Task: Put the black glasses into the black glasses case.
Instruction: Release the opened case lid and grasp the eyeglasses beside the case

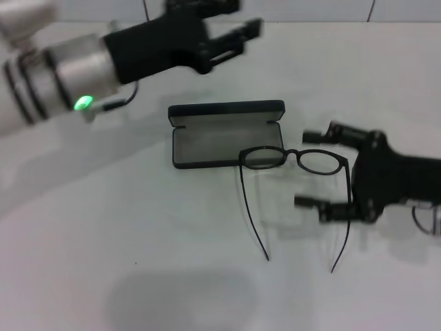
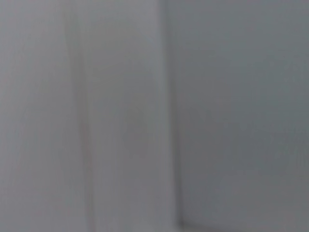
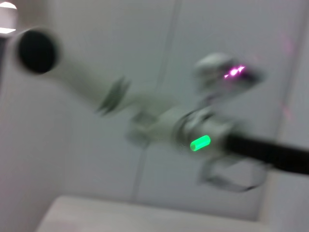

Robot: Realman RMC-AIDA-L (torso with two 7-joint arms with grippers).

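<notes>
- Head view: one pair of black glasses [image 1: 295,160], one black glasses case [image 1: 226,134], two hands, all on or over one white surface [image 1: 138,276].
- Case lies open, long axis running left-right; lid stands up along the far edge, grey lining faces up.
- Glasses sit unfolded on the surface, front frame running left-right, both temple arms trailing toward the robot. The lens on the robot's left overlaps the case's near right corner; the other lens is off the case, on the surface.
- Right hand [image 1: 318,169] raised above the surface, just beside the glasses on the right side, fingers spread apart, one fingertip near the right lens, the other near the right temple arm. Not gripping anything.
- Left hand [image 1: 241,31] raised above the far left part of the surface, beyond the case, fingers apart, holding nothing. Top of it is cut off by the frame edge.
- Left wrist view: only blurred grey-white planes; no object identifiable.
- Right wrist view: blurred; shows the left arm [image 3: 159,123] with a green light [image 3: 200,143], plus a strip of the surface at the bottom. Glasses and case not visible here.
</notes>
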